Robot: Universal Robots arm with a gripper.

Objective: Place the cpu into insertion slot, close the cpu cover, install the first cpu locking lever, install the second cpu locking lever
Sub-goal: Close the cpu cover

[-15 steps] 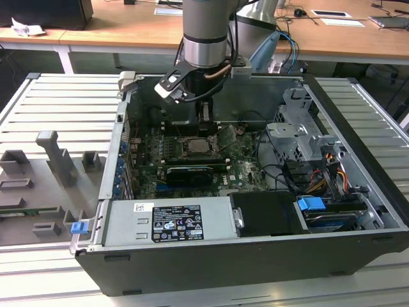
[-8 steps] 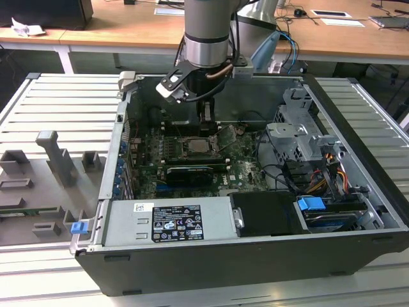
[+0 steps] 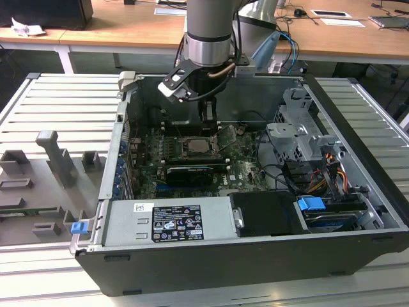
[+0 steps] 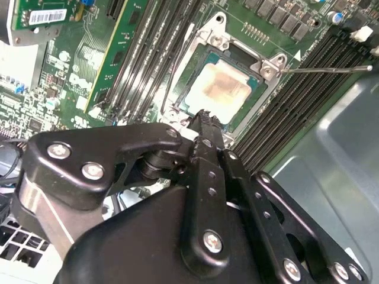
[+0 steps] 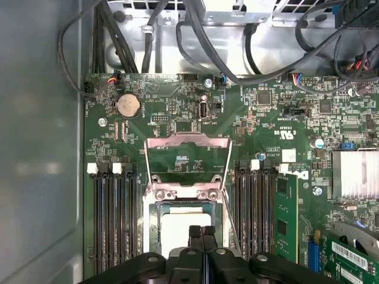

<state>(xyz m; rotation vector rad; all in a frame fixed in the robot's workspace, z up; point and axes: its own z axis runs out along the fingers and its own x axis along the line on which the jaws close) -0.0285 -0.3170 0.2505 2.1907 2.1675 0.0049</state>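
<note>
The cpu (image 4: 220, 89) lies flat in the insertion slot (image 4: 265, 70), its pale beige face up; it also shows in the first wrist view (image 5: 172, 228). The cpu cover (image 5: 187, 140) stands swung open beyond the slot, green board showing through its window. A thin locking lever (image 4: 331, 68) sticks out loose to one side of the slot. My gripper (image 5: 202, 232) hovers just over the near edge of the cpu, fingers pressed together with nothing between them. In the exterior view the gripper (image 3: 208, 120) hangs inside the open computer case, above the slot (image 3: 195, 146).
Long black memory slots (image 5: 112, 219) flank the socket on both sides. A green card (image 5: 285, 216) stands upright nearby. Black cables (image 5: 195, 35) run along the case's back wall. A drive cage (image 3: 300, 131) and a power supply (image 3: 169, 220) fill the case's other parts.
</note>
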